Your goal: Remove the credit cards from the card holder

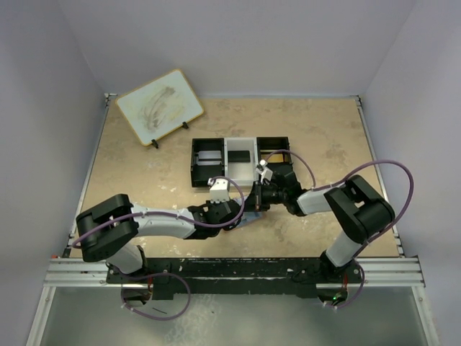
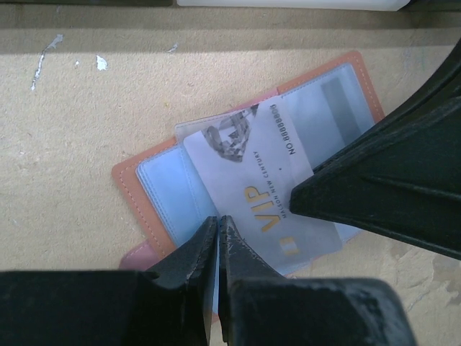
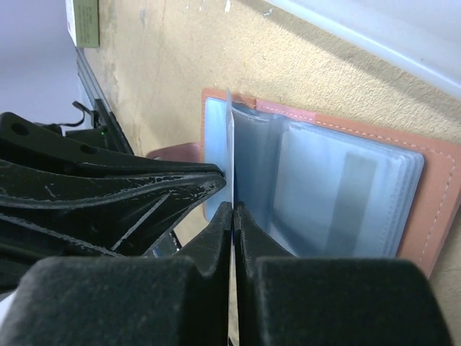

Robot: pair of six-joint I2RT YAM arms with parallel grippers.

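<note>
Holder (image 2: 127,177) open on bench (image 2: 72,144). One card (image 2: 245,180) partly out, right pincer (image 3: 232,210) clenched on it. Left pincer (image 2: 217,222) clenched at card edge. Other cards unclear.

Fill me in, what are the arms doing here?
The brown card holder lies open on the table, in front of the tray. A VIP card is held up over it. The right gripper is pinched shut on a thin sheet, apparently that card; the left gripper is shut at its other edge.
</note>
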